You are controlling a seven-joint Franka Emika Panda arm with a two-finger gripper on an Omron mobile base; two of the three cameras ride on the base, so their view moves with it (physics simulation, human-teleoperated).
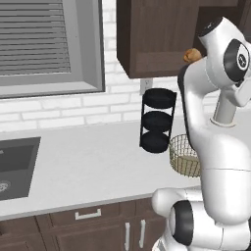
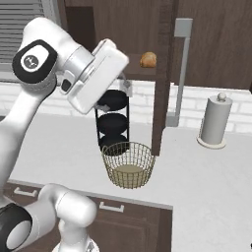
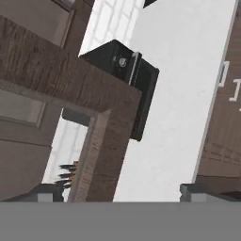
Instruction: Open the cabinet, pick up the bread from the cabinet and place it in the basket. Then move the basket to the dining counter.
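Observation:
The dark brown cabinet stands open, its door swung out edge-on with the long silver handle. The bread, a small golden-brown lump, lies on the cabinet's bottom shelf, and it peeks out beside the arm. My gripper hangs open and empty just left of and below the bread, in front of the cabinet's lower edge. Wide-apart finger tips frame the door's wooden edge in the hand view, where the gripper holds nothing. The tan wire basket stands on the counter under the cabinet.
A black three-tier rack stands behind the basket against the brick wall. A paper-towel holder is at the right. A sink is set into the grey counter at far left. Lower brown cabinets run below.

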